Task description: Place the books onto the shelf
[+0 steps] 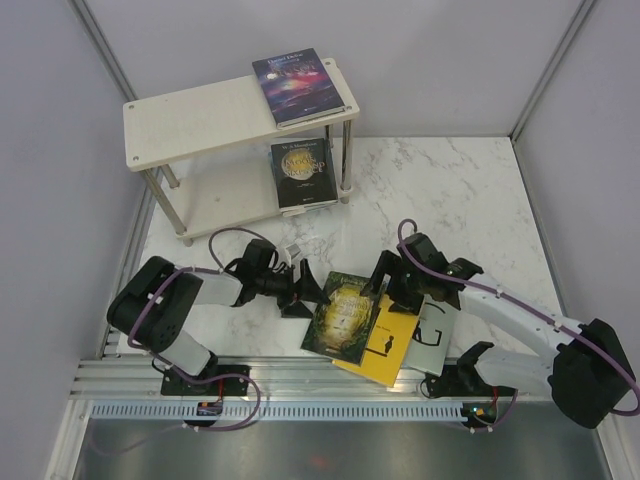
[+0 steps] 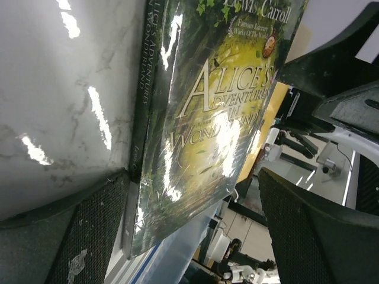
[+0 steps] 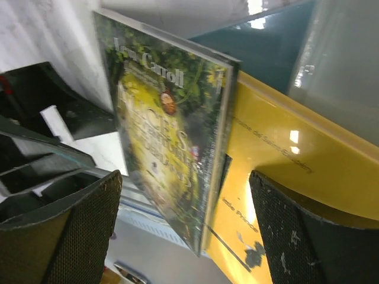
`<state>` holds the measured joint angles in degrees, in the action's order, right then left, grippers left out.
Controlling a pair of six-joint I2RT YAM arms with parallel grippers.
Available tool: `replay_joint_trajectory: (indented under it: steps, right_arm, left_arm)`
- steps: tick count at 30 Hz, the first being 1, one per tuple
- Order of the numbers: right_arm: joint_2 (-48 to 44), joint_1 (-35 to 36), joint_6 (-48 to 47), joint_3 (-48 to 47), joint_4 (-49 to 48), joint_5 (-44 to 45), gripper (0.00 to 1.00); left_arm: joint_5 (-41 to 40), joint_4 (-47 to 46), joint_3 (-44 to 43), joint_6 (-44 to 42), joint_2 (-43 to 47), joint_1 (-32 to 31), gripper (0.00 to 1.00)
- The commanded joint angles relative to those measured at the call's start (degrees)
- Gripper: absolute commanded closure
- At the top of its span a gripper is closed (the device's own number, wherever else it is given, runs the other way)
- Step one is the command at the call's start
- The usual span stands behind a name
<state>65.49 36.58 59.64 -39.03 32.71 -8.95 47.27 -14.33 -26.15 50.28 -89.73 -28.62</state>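
The shelf (image 1: pixel 200 120) stands at the back left. A purple galaxy book (image 1: pixel 305 85) lies on its top board and a dark book with gold lettering (image 1: pixel 303 173) on the lower one. Near the front edge a green-gold book (image 1: pixel 345 315) lies on a yellow book (image 1: pixel 388 348), with a pale "G" book (image 1: pixel 435 335) beside them. My left gripper (image 1: pixel 310 293) is open at the green book's (image 2: pixel 201 118) left side, spine by one finger (image 2: pixel 89 236). My right gripper (image 1: pixel 388 290) is open over the green (image 3: pixel 160 130) and yellow (image 3: pixel 284 171) covers. A teal cover (image 3: pixel 260 53) shows beyond.
Grey walls enclose the marble table (image 1: pixel 470 200) on three sides. The book stack overhangs the front metal rail (image 1: pixel 300 385). The two grippers face each other closely across the green book.
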Motion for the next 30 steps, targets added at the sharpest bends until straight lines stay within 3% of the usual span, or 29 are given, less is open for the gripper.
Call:
replay_joint_trajectory:
  steps: [1,5,11,17,18,20,21,24,27,30]
  right_arm:
    - [0.25,0.69,3.55,7.63,-1.66,-1.39,0.08]
    - [0.33,1.22,10.14,17.48,-17.65,-7.13,0.11]
    - [-0.28,1.74,12.43,21.97,-23.11,-9.33,0.3]
    - [-2.39,2.09,14.54,25.14,-27.34,-10.3,0.65]
    - [-2.74,2.18,14.54,25.05,-27.43,-10.21,0.8]
    - [-4.05,2.27,14.28,24.61,-27.0,-10.03,1.0]
    - [-4.58,2.27,14.02,23.57,-26.39,-9.51,1.0]
    - [-7.65,2.27,11.31,19.36,-23.4,-8.37,1.0]
    - [-9.77,2.18,8.93,14.44,-22.16,-7.84,1.0]
    - [-10.12,2.18,8.48,10.74,-23.56,-9.41,1.0]
  left_arm:
    - [-6.31,-7.78,4.96,0.86,-5.53,-2.75,0.05]
    - [-2.89,-21.76,10.66,6.92,-9.13,-2.93,0.07]
    - [-0.86,-38.03,14.9,14.84,-12.3,-2.93,0.1]
    - [1.07,-53.67,17.71,23.96,-17.05,-2.93,0.12]
    - [1.34,-57.88,17.98,25.03,-17.58,-2.93,0.12]
    - [1.86,-62.03,18.94,26.97,-18.11,-2.93,0.13]
    - [1.87,-64.49,19.29,28.54,-17.85,-2.93,0.13]
    - [1.78,-63.64,20.53,28.91,-13.9,-2.84,0.13]
    - [1.25,-53.47,20.35,24.88,-5.74,-2.58,0.12]
    - [-0.59,-31.87,16.85,15.6,5.85,-2.58,0.12]
